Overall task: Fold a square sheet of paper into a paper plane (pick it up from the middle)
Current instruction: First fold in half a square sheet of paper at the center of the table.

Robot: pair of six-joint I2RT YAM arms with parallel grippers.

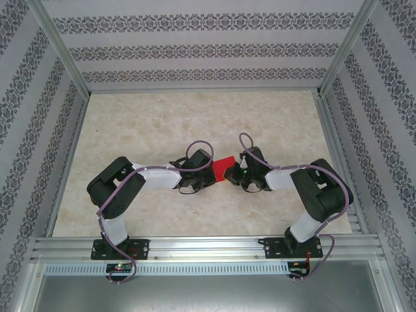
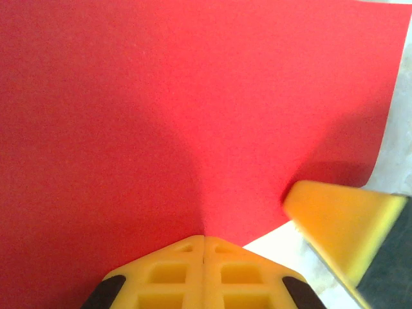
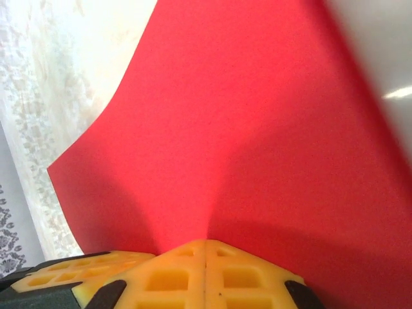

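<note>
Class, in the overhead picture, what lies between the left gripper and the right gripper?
The square sheet of paper, pinched by left gripper and right gripper; the top view shows it.

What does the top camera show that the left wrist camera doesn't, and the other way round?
Top camera adds: both arms close together mid-table, left gripper and right gripper on opposite sides of the red sheet, plus the marbled table. Left wrist adds: its yellow fingers shut on the sheet's edge, another yellow fingertip near its corner. Shared: the red sheet in the left gripper.

Table (image 1: 156,117) — pale, marbled; aluminium rail (image 1: 208,243) along its near edge.
</note>
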